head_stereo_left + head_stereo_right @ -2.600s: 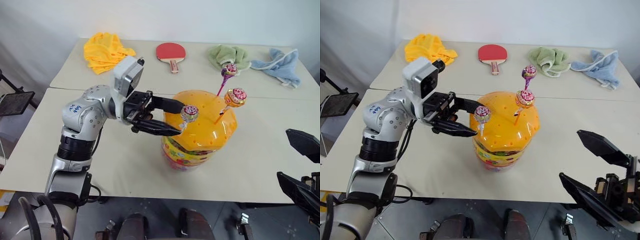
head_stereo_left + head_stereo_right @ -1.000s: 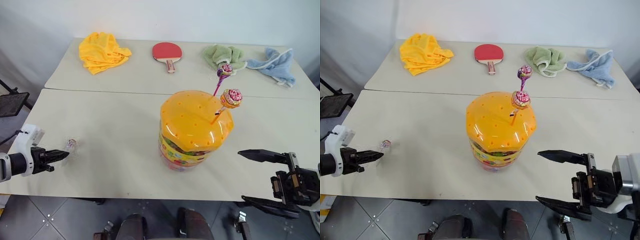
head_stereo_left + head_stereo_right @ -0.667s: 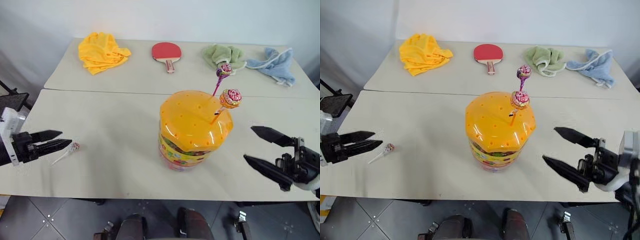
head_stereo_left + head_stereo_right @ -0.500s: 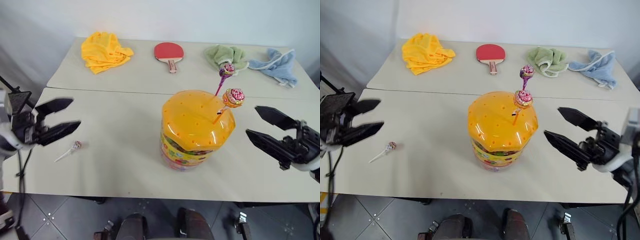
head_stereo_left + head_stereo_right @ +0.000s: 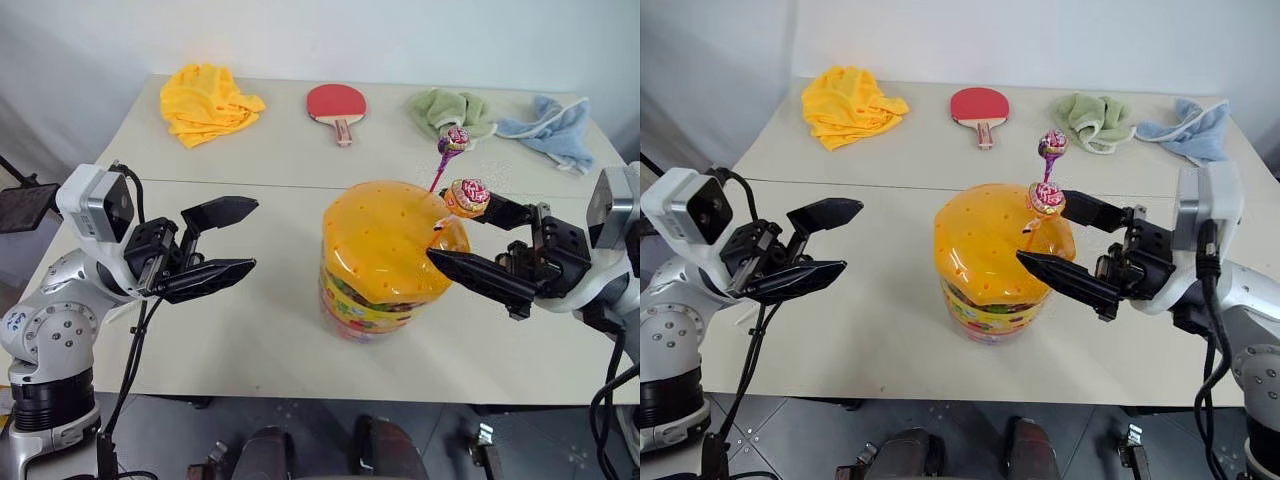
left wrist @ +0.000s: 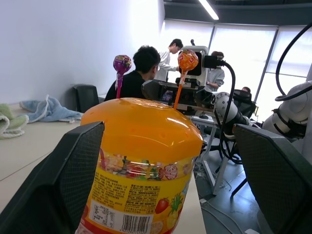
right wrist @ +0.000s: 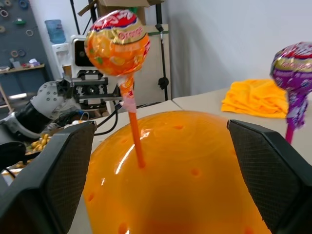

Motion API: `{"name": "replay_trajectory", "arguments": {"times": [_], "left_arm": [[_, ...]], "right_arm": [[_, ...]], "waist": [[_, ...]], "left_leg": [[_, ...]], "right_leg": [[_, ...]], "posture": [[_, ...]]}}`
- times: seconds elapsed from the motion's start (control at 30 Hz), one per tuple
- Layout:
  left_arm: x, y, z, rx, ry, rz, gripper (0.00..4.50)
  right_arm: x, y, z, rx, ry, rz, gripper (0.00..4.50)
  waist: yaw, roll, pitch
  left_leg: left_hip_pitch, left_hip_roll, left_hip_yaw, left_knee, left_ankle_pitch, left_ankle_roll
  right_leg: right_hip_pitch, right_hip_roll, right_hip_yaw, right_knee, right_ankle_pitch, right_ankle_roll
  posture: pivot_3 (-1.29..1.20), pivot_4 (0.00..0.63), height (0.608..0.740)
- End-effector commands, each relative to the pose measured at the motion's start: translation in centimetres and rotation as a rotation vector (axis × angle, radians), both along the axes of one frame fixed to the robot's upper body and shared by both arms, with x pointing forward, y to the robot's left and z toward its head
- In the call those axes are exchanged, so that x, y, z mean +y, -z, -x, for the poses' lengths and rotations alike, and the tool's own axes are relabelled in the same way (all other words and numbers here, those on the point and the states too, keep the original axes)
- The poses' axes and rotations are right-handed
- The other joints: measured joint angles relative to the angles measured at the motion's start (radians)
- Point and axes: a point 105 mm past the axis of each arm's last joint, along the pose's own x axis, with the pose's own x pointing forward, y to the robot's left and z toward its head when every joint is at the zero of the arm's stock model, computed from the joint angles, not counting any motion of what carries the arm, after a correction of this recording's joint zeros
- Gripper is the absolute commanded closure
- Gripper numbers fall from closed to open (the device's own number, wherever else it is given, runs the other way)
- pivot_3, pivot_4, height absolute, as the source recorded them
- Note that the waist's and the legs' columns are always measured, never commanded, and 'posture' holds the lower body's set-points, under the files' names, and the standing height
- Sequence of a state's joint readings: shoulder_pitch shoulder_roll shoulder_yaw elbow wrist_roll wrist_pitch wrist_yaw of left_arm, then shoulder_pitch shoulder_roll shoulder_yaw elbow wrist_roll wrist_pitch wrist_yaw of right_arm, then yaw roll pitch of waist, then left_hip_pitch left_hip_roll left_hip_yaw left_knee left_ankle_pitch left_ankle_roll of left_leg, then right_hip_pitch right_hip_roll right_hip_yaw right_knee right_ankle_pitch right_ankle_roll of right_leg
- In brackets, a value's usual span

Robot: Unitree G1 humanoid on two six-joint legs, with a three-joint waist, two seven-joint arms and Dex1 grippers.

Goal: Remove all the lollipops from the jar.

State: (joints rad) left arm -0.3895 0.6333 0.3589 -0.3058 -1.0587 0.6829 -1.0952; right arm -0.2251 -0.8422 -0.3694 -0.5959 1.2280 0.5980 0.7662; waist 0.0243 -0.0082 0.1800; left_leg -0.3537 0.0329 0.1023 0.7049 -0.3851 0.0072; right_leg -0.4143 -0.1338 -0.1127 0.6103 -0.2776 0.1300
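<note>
The jar [image 5: 375,290], a clear tub with a printed band, stands mid-table under its domed orange lid [image 5: 390,235]. Two lollipops stand in the lid's holes: an orange-wrapped one [image 5: 470,195] and, behind it, a purple one [image 5: 455,138]. My right gripper [image 5: 440,225] is open at the lid's right side. Its fingers straddle the orange lollipop's stick [image 7: 134,131] without touching it. My left gripper [image 5: 250,235] is open and empty, pointing at the jar from a short way off on the left. In the left wrist view the jar [image 6: 139,161] sits between the fingers.
On the far table lie a yellow cloth [image 5: 208,100], a red paddle [image 5: 340,103], a green cloth [image 5: 450,108] and a blue cloth [image 5: 555,125]. A seam [image 5: 270,185] divides the two tables. People stand in the background of the left wrist view.
My left gripper opened at the table's left edge, left a lollipop lying there, then rose and swung right toward the jar. My right gripper moved in around the orange lollipop's stick.
</note>
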Motion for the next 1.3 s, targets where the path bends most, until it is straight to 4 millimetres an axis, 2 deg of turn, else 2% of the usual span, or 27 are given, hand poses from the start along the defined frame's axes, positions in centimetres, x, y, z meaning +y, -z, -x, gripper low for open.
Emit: {"name": "replay_trajectory", "arguments": {"times": [0.03,0.37,0.4,0.5,0.6,0.67,0.73,0.8,0.9,0.97,1.03,1.17,1.3], "left_arm": [[-0.4,-0.5,0.6,-0.042,0.047,0.018,0.00],[-0.6,-0.6,1.2,-0.051,0.132,0.075,0.00],[-0.6,-0.7,1.2,-0.052,0.131,0.079,0.00],[-0.5,-1.0,1.2,-0.045,0.137,0.107,0.00],[-0.6,-1.2,1.3,-0.048,0.159,0.117,0.00],[-0.6,-1.3,1.1,-0.075,0.133,0.105,0.00],[-0.7,-1.0,1.3,-0.080,0.123,0.066,0.00],[-0.9,0.0,1.5,-0.080,0.131,-0.008,0.00],[-0.9,2.0,1.4,-0.099,0.140,-0.146,0.00],[-0.8,2.4,1.2,-0.105,0.134,-0.177,0.00],[-0.7,3.0,1.0,-0.128,0.132,-0.225,0.00],[-1.1,3.5,0.8,-0.140,0.140,-0.253,0.00],[-1.5,3.3,0.8,-0.145,0.146,-0.248,0.00]], "right_arm": [[0.6,-0.3,1.1,-0.041,-0.054,0.048,0.95],[-0.1,-0.5,0.4,-0.074,-0.008,0.040,4.28],[-0.2,-0.6,0.4,-0.077,-0.005,0.037,4.46],[-0.5,-1.5,0.5,-0.107,-0.023,-0.030,4.46],[-2.3,-4.5,1.2,-0.098,-0.036,-0.198,4.46],[-4.7,-6.1,0.6,-0.091,0.079,-0.290,4.46],[-8.4,-5.8,-0.8,-0.056,0.304,-0.286,4.46],[-11.3,-4.0,-1.7,0.035,0.473,-0.193,4.46],[-18.0,1.7,-3.5,0.254,0.907,0.119,4.46],[-20.9,4.6,-3.5,0.336,1.066,0.340,4.46],[-21.9,7.6,-3.0,0.453,1.078,0.499,4.46],[-22.6,12.2,-1.6,0.581,1.026,0.658,4.46],[-23.6,13.8,-1.2,0.600,1.036,0.740,4.46]], "waist": [[0.000,0.000,0.000],[0.000,0.000,0.000],[0.000,0.000,0.000],[-0.001,0.000,0.000],[0.001,0.000,0.000],[0.002,0.000,0.000],[0.003,0.000,0.000],[0.005,0.000,0.000],[0.005,0.001,0.000],[0.003,0.001,-0.001],[0.000,0.003,-0.002],[-0.006,0.003,-0.002],[-0.003,0.003,-0.002]], "left_leg": [[0.000,0.000,0.000,0.000,0.000,0.000],[0.000,0.000,0.000,0.001,0.000,0.000],[0.000,0.000,0.000,0.001,0.000,0.000],[0.000,0.000,-0.001,0.001,0.000,0.000],[0.000,0.000,-0.001,0.001,0.000,0.000],[0.000,0.000,-0.002,0.002,0.000,0.000],[-0.001,0.000,-0.003,0.002,0.000,0.000],[-0.001,0.000,-0.004,0.002,0.000,0.000],[-0.001,-0.001,-0.002,0.000,0.000,0.001],[-0.001,-0.001,0.000,0.000,0.000,0.002],[-0.001,-0.001,0.003,-0.001,0.000,0.002],[0.001,0.001,0.005,-0.002,0.000,0.002],[0.001,0.000,0.005,-0.002,0.000,0.002]], "right_leg": [[0.000,0.000,0.000,0.000,0.000,0.000],[0.001,0.000,0.000,0.000,0.000,0.000],[0.001,0.000,0.000,0.000,0.000,0.000],[0.001,0.000,0.000,-0.001,0.000,0.000],[0.001,0.000,0.000,0.000,0.000,0.000],[0.002,0.000,-0.001,0.000,0.000,0.000],[0.002,0.000,-0.001,-0.001,0.000,0.000],[0.003,0.000,-0.002,-0.002,0.000,0.000],[0.003,0.000,-0.001,-0.004,0.000,0.000],[0.003,0.000,0.000,-0.007,0.000,0.000],[0.002,0.000,0.002,-0.008,0.000,0.000],[0.002,0.002,0.003,-0.009,0.000,0.000],[0.002,0.002,0.004,-0.009,0.000,0.000]], "posture": [[0.00,0.150,0.740],[0.00,0.150,0.740],[0.00,0.150,0.740],[0.00,0.150,0.740],[0.00,0.150,0.740],[0.00,0.150,0.740],[0.00,0.150,0.740],[0.00,0.150,0.740],[0.00,0.150,0.740],[0.00,0.150,0.740],[0.00,0.150,0.740],[0.00,0.150,0.740],[0.00,0.150,0.740]]}}
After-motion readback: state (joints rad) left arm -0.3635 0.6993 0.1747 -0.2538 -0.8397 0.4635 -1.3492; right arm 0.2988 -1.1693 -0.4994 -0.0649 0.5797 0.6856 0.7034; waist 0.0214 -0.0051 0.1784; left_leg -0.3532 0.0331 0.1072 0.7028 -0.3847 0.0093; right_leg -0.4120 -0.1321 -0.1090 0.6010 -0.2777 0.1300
